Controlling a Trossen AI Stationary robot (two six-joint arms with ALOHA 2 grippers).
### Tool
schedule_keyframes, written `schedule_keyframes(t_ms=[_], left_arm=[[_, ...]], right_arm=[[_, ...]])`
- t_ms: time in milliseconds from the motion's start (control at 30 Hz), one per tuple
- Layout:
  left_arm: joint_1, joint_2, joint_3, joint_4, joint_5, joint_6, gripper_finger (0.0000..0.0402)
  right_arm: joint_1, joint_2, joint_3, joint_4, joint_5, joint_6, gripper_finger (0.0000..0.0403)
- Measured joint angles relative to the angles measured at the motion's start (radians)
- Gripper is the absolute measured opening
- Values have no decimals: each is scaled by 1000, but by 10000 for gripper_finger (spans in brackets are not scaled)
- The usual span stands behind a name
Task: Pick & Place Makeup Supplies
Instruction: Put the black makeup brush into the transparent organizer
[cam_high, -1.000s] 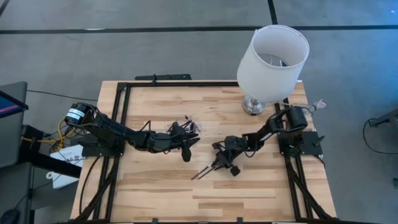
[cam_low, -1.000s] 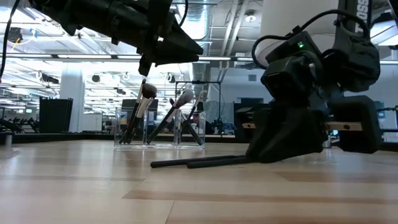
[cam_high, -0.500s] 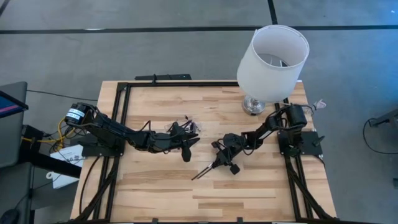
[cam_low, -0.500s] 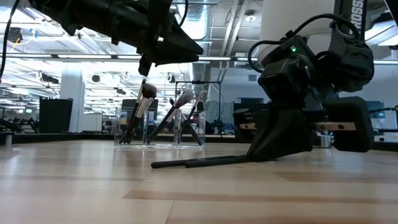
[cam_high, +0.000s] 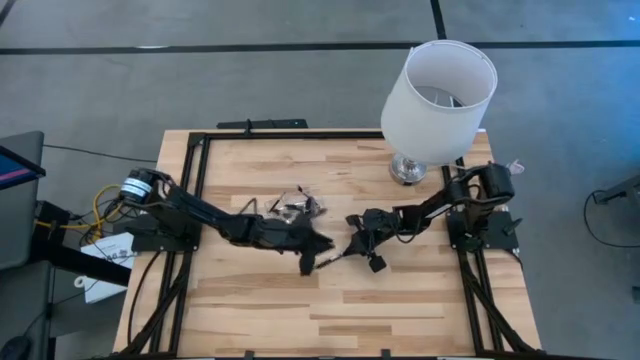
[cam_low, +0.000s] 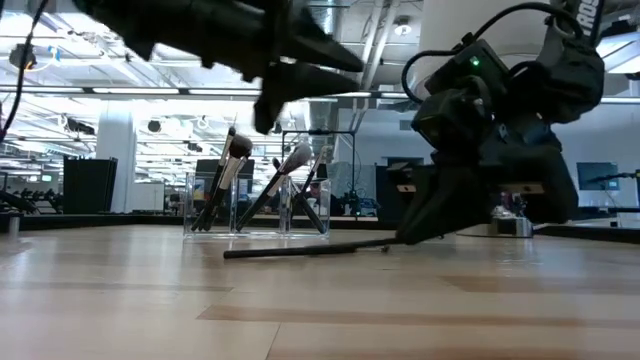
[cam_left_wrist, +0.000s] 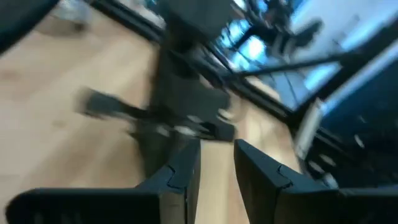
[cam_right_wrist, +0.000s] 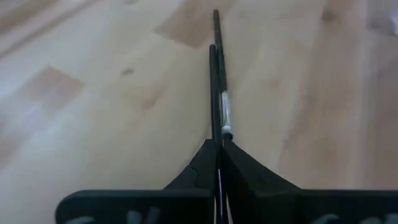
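My right gripper (cam_high: 352, 250) is low over the table's middle, shut on one thin black makeup brush (cam_right_wrist: 216, 81). Another brush, with a silver band (cam_right_wrist: 225, 112), lies on the table beside it. Their handles (cam_low: 300, 248) reach toward the table's left. My left gripper (cam_high: 308, 264) hangs above their free ends, a little open in its wrist view (cam_left_wrist: 217, 155), touching nothing. More brushes stand head-up in a clear holder (cam_low: 258, 200) on the table farther back, also seen from above (cam_high: 296, 208). My right gripper pinches only the first brush between its two fingers (cam_right_wrist: 205, 163), at one end of the handle (cam_right_wrist: 219, 134). The fingers slant down from the table's right, lying along the brushes. The held end is raised; the free end (cam_low: 228, 254) stays low, at or just above the table.
A lamp with a white shade (cam_high: 440, 92) and metal base (cam_high: 408, 168) stands at the table's far right. The black frame rail (cam_high: 200, 160) runs along the table edges. Bare wood (cam_high: 330, 310) lies on the near side.
My right gripper has drawn back toward the table's far right and risen a little, pulling one brush along and lifting its held end. My left arm has swung toward the table's near right, from over the holder to above the brushes' free ends.
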Motion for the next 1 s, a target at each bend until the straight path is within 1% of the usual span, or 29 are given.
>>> schedule_keyframes(t_ms=[67,133,267,333,567,767,900,1000], left_arm=[[-4,65,70,-48,58,-1,94],[-8,125,149,-148,92,-7,94],[-11,193,284,-381,89,-20,94],[-11,201,319,-447,78,-20,94],[-7,206,327,-494,68,-18,94],[-7,228,325,-576,68,-20,94],[-7,227,323,-570,69,-38,94],[-7,227,322,-572,87,-42,94]], right_arm=[[0,-10,0,-30,17,0,7],[0,-11,0,-33,15,0,7],[1,-11,1,-33,13,-12,3],[1,-12,1,-26,12,-27,3],[2,-15,6,43,4,-34,5],[19,-64,30,-16,4,-26,5],[29,-115,33,-26,7,-27,5],[29,-153,33,-33,42,-27,6]])
